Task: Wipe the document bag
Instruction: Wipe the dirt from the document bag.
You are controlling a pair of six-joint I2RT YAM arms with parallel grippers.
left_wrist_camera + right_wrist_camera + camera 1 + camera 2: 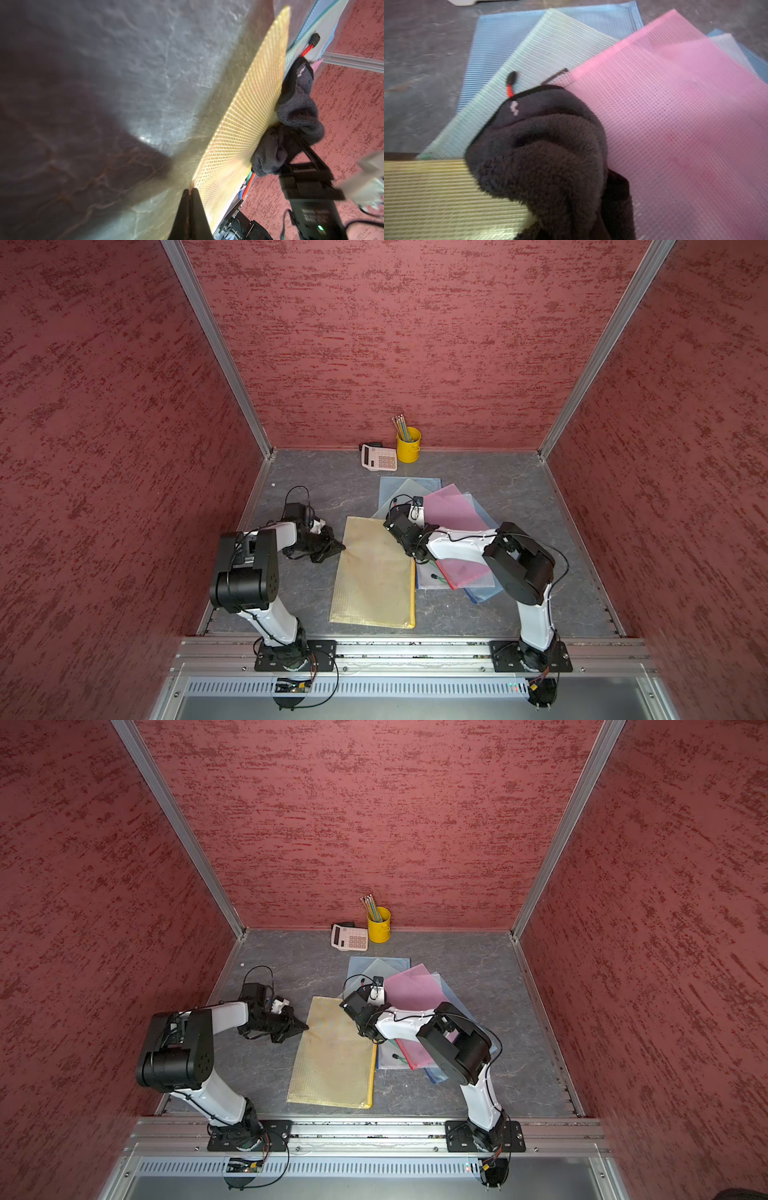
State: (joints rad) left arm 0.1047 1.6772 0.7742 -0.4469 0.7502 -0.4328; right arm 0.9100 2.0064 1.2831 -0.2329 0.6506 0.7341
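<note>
The yellow mesh document bag [374,572] [332,1052] lies flat mid-table. My left gripper [341,548] [305,1028] [190,189] is shut, and its tips touch the bag's left edge [239,135]. I cannot tell whether they pinch it. My right gripper [390,526] [345,1006] is shut on a dark grey fleece cloth [546,155] [291,124]. The cloth rests on the yellow bag's far right corner [436,197] and hides the right fingers in the right wrist view.
A fanned pile of blue, pale green and pink mesh bags [449,514] [675,124] lies right of the yellow one, under the right arm. A pink calculator [379,457] and a yellow cup of pencils [408,444] stand by the back wall. Red walls enclose three sides.
</note>
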